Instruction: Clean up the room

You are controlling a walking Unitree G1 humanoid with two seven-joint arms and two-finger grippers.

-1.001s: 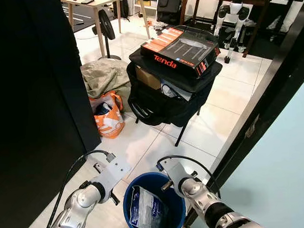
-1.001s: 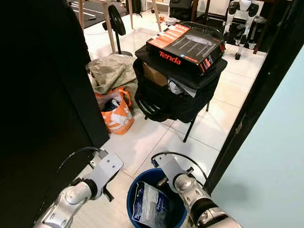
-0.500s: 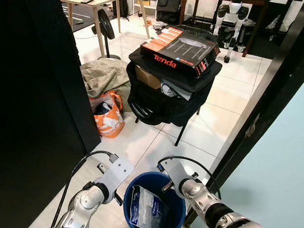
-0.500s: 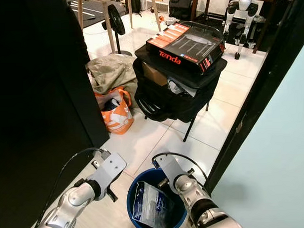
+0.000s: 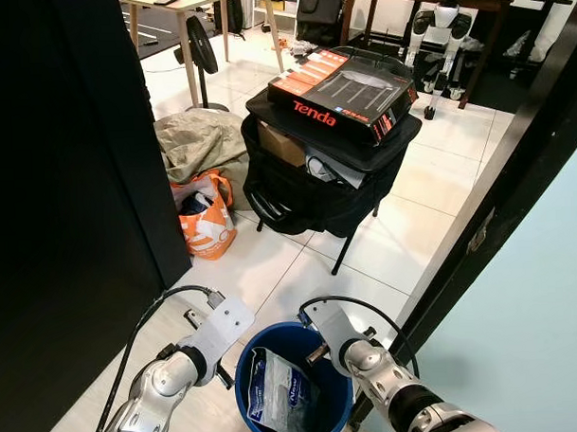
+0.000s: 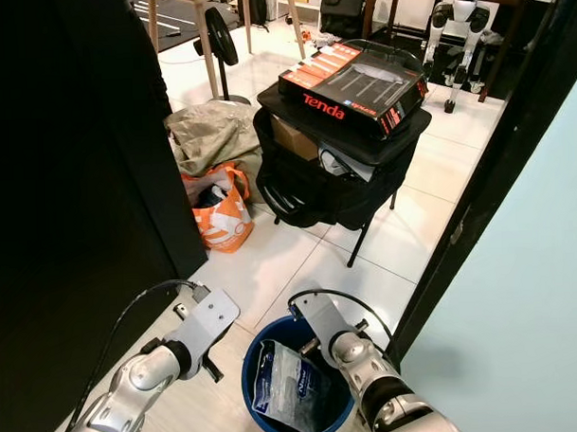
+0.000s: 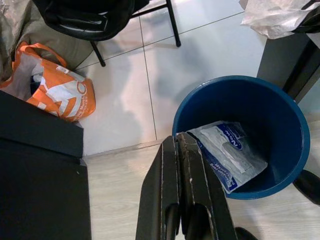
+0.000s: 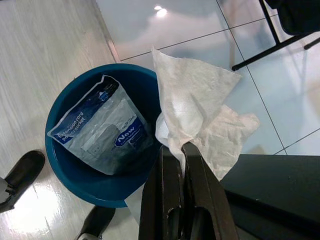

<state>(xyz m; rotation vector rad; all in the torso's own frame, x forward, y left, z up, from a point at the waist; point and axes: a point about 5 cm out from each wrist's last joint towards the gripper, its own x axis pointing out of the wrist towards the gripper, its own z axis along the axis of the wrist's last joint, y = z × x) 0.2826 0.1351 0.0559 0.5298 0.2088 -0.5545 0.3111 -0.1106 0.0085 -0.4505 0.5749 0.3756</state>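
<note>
A blue bin stands on the floor right below me, with a clear plastic package with blue print lying inside it. My right gripper is shut on a crumpled white tissue, held over the bin's rim beside the package. My left gripper is shut with nothing in it, its tips over the near rim of the bin. Both silver arms reach down on either side of the bin.
A black folding chair carries a black bag and a Tenda box. An orange bag and an olive cloth heap lie left of it. A black panel stands close on my left, a dark door frame on my right.
My left arm has edged a little towards the bin. The right arm still holds the tissue at the rim; the package has not moved.
</note>
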